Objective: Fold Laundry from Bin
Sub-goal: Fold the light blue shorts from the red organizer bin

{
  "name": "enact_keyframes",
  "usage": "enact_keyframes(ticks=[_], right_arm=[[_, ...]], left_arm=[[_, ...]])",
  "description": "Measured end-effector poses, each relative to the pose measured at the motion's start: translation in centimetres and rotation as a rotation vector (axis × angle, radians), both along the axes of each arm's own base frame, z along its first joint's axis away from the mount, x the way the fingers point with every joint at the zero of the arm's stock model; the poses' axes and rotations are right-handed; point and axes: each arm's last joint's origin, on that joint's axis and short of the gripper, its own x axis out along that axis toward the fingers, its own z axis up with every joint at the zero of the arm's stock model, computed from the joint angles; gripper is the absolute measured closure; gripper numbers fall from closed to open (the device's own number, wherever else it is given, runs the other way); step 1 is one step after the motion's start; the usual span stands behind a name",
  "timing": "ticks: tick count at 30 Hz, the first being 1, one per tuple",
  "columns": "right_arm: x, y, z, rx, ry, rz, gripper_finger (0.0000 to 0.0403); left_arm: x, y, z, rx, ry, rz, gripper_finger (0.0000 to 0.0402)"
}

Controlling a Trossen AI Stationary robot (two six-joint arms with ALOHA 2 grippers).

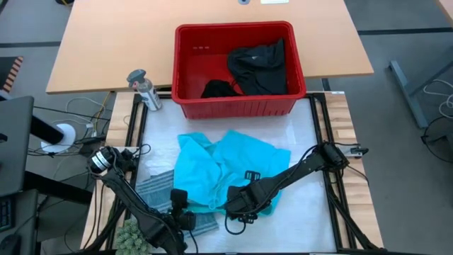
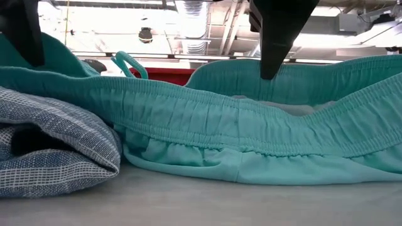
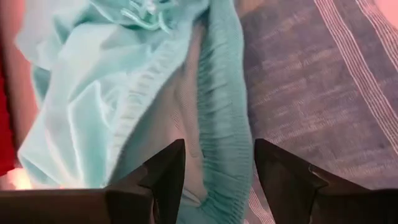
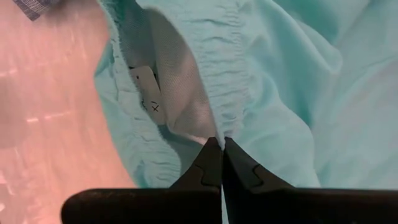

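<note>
A turquoise garment (image 1: 226, 166) lies spread and rumpled on the white mat, its elastic waistband (image 2: 213, 119) gaping toward the table's near edge. A blue-grey striped garment (image 1: 156, 188) lies bunched at its left. The red bin (image 1: 237, 106) stands at the far side with black garments (image 1: 258, 64) inside. My left gripper (image 3: 221, 155) is open, one finger on each side of the waistband's left part; whether it touches the cloth I cannot tell. My right gripper (image 4: 221, 146) is shut at the waistband farther right. My right gripper pinches the edge of the turquoise garment's waistband (image 4: 227, 124) between its two fingertips. It comes from above, pointing down. That layer of the waistband (image 2: 295, 72) stands arched above the layer under it, while the rest of the garment lies on the table.
A small grey bottle (image 1: 145, 88) stands left of the bin. A green knobbly thing (image 1: 131, 230) lies at the near left corner. Dark frame rails (image 1: 322, 134) run along both sides of the mat. There is bare mat to the right of the turquoise garment.
</note>
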Motion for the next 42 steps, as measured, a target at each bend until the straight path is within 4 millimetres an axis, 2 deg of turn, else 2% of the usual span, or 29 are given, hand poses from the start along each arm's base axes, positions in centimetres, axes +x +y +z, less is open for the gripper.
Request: enact_keyframes(ticks=[5, 11, 16, 18, 21, 24, 29, 32, 38, 42], right_arm=[[0.0, 0.0, 0.0, 0.004, 0.002, 0.000, 0.0383], [0.0, 0.0, 0.0, 0.014, 0.007, 0.002, 0.0383], [-0.1, 0.1, 0.0, 0.025, 0.016, 0.003, 0.0383], [-0.1, 0.1, 0.0, 0.025, 0.016, 0.001, 0.0383], [-0.4, 0.1, 0.7, 0.034, 0.000, -0.010, 0.0383], [-1.6, -0.5, 3.0, 0.050, -0.024, -0.043, 0.0383], [-5.0, -2.5, 7.9, 0.041, -0.060, -0.140, 0.0383], [-7.0, -3.6, 10.1, 0.034, -0.078, -0.215, 0.0383], [-10.2, -5.3, 13.2, 0.020, -0.131, -0.259, 0.0383], [-11.7, -6.5, 15.0, 0.051, -0.186, -0.276, 0.0383]], left_arm=[[0.1, -0.1, -0.2, -0.016, -0.018, 0.007, 0.0251], [-0.5, -0.2, -2.0, -0.050, 0.016, -0.012, 0.0315], [-0.5, 1.0, -1.7, 0.017, 0.089, 0.011, 0.0385], [-0.5, 1.3, -1.7, 0.032, 0.103, 0.020, 0.0395], [-0.3, 1.3, -1.7, 0.011, 0.106, 0.022, 0.0400], [-0.3, 1.5, -1.3, 0.004, 0.137, 0.029, 0.0401], [0.1, 2.0, 2.6, 0.054, 0.153, 0.015, 0.0401], [0.7, 2.4, 5.0, 0.063, 0.165, 0.001, 0.0401], [2.3, 4.4, 11.2, 0.059, 0.087, -0.053, 0.0401], [2.6, 7.2, 15.1, 0.024, 0.002, -0.054, 0.0401]])
